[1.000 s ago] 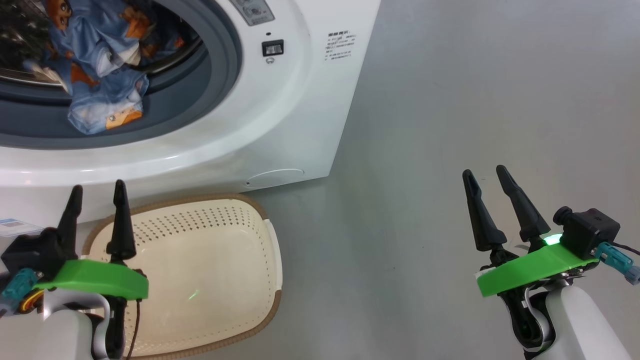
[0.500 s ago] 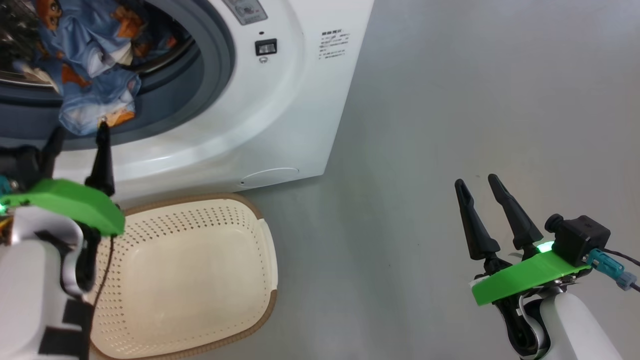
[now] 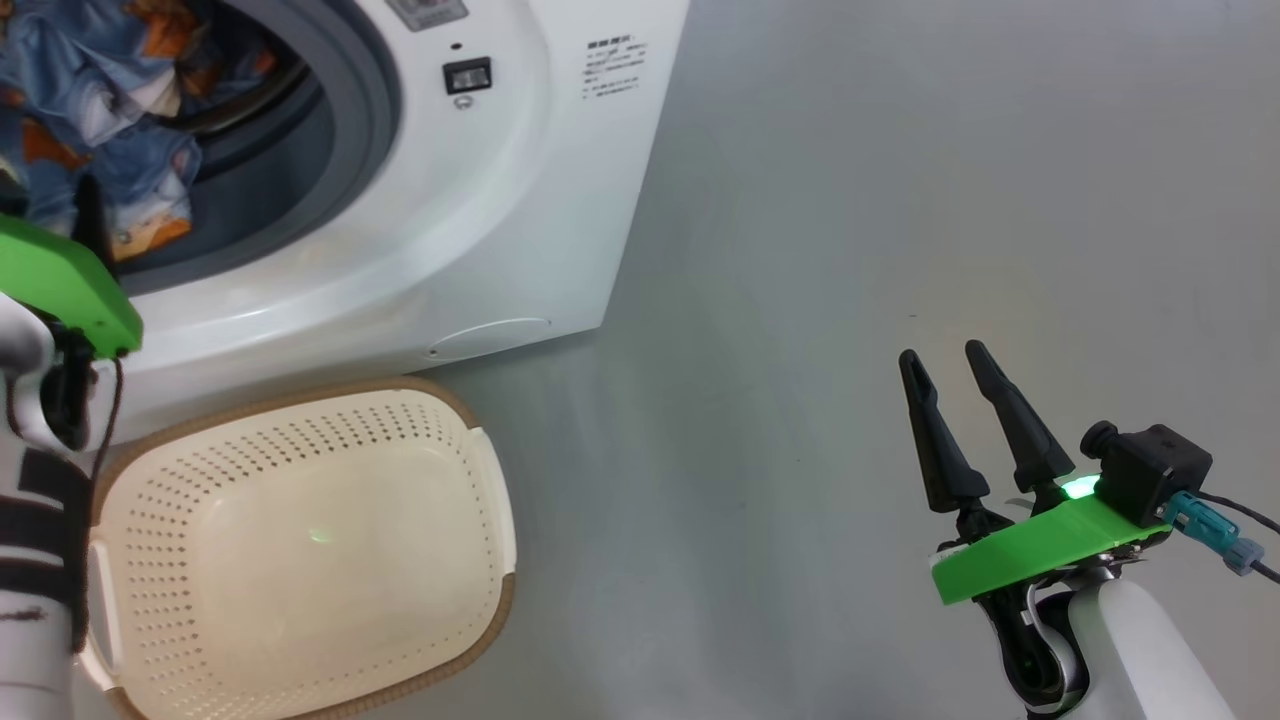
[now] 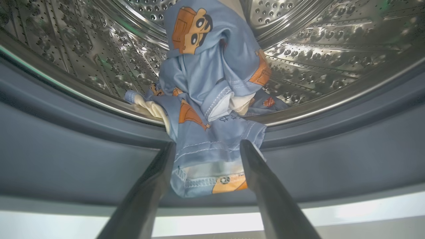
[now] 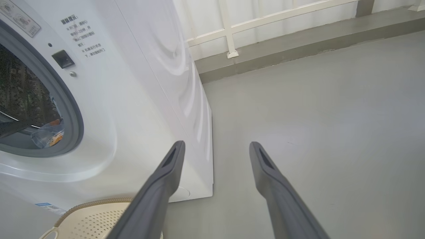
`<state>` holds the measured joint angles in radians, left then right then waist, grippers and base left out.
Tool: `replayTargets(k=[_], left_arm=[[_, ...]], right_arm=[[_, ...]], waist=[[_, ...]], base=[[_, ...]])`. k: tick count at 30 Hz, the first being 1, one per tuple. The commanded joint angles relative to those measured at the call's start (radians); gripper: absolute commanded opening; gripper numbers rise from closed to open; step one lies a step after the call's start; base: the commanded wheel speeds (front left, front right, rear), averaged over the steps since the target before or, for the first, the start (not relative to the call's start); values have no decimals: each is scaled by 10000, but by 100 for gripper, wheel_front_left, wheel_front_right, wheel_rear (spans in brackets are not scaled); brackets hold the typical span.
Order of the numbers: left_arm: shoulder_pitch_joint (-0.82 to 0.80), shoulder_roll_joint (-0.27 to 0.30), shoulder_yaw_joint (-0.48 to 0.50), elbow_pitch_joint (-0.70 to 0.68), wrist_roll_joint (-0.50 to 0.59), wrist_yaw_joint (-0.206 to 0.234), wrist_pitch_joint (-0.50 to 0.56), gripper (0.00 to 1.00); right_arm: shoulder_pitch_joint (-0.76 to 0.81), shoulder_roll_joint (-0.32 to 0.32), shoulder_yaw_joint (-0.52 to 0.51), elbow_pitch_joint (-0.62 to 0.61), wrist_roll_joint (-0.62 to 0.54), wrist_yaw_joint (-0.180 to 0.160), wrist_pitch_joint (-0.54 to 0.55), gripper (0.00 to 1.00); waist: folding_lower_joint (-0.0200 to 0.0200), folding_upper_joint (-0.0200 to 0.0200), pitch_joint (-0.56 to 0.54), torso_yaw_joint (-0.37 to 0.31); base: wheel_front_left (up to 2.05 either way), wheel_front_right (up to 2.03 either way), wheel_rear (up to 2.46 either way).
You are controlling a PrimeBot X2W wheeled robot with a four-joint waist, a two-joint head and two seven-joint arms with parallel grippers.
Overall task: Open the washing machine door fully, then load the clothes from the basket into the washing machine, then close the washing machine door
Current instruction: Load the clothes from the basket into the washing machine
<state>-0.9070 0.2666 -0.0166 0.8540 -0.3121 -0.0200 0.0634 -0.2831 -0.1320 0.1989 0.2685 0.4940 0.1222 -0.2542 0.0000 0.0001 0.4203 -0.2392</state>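
Note:
The washing machine (image 3: 480, 200) stands at the upper left with its mouth open; its door is out of view. The clothes (image 4: 209, 99), light blue with orange prints and a cream piece, lie at the front of the steel drum. Their hem hangs over the grey seal (image 4: 66, 159). My left gripper (image 4: 207, 144) is open at the drum mouth, and its fingertips flank that hanging hem. One of its fingers (image 3: 90, 215) shows at the left edge of the head view. The cream basket (image 3: 300, 550) sits on the floor before the machine with nothing in it. My right gripper (image 3: 950, 365) hovers open over bare floor at the right.
Grey floor (image 3: 850, 200) stretches to the right of the machine. A white railing (image 5: 232, 30) on a raised kerb runs along the far side. The basket's rim (image 5: 93, 203) sits close under the machine's front.
My left arm has moved from over the basket to the drum mouth. The head view has swung, shifting the whole picture left. The right gripper has barely moved.

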Motion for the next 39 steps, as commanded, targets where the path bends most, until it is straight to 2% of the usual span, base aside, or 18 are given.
replayTargets(k=[1, 7, 14, 16, 17, 18, 19, 20, 21, 22, 23, 34, 36, 37, 39], left_arm=[[-575, 541, 253, 347, 23, 120, 52, 100], [-1128, 578, 243, 1476, -55, 107, -44, 100], [-1660, 389, 73, 2567, -160, -219, -101, 100], [-1786, 345, -16, 2806, -145, -297, -71, 85], [-1845, 331, -54, 2903, -137, -320, -82, 60], [-1899, 333, -104, 2995, -104, -313, -103, 48], [-1958, 377, -145, 3092, -67, -279, -129, 47], [-2018, 439, -179, 3169, -22, -204, -200, 50], [-2074, 501, -214, 3230, 30, -109, -306, 76], [-2120, 542, -242, 3294, 63, -42, -390, 93], [-2161, 570, -253, 3381, 69, 1, -425, 100], [-2499, 814, -531, 4002, 156, 106, -106, 100], [-2552, 829, -603, 4019, 183, 48, -223, 36], [-2579, 824, -637, 4022, 188, -15, -296, 0], [-2628, 801, -740, 4036, 226, -161, -391, 0]], right_arm=[[-107, -24, 146, -232, 39, 85, -76, 100], [-78, 20, 152, -223, 33, 85, -76, 100], [-81, 31, 82, -221, 10, 85, -76, 100], [-103, 40, 92, -213, -2, 85, -76, 100], [-112, 45, 104, -213, -5, 85, -76, 100], [-119, 49, 123, -213, -5, 85, -76, 100], [-124, 52, 146, -209, -5, 85, -76, 100], [-130, 53, 162, -209, -3, 85, -76, 100], [-136, 55, 180, -209, 2, 85, -76, 100], [-141, 56, 193, -210, 8, 85, -76, 100], [-140, 55, 199, -211, 12, 85, -76, 100], [-189, 43, 203, -248, 24, 85, -76, 100], [-189, 46, 186, -253, 19, 85, -76, 100], [-189, 48, 175, -256, 17, 85, -76, 100], [-188, 55, 160, -264, 11, 85, -76, 100]], waist=[[0, -1, 93, -156], [0, -1, 128, -288], [0, -1, 177, -207], [0, -1, 180, -174], [0, -1, 185, -160], [0, -1, 190, -151], [0, -1, 201, -150], [0, -1, 215, -154], [0, -1, 228, -162], [0, -1, 241, -172], [0, -1, 253, -184], [0, -1, 494, -315], [0, -1, 532, -330], [0, -1, 546, -335], [0, -1, 568, -339]], base=[[0, 0, 0], [0, 0, 0], [0, 0, 0], [0, 0, 0], [0, 0, 0], [0, 0, 0], [0, 0, 0], [0, 0, 0], [0, 0, 0], [0, 0, 0], [0, 0, 0], [0, 0, 0], [0, 0, 0], [0, 0, 0], [0, 0, 0]])
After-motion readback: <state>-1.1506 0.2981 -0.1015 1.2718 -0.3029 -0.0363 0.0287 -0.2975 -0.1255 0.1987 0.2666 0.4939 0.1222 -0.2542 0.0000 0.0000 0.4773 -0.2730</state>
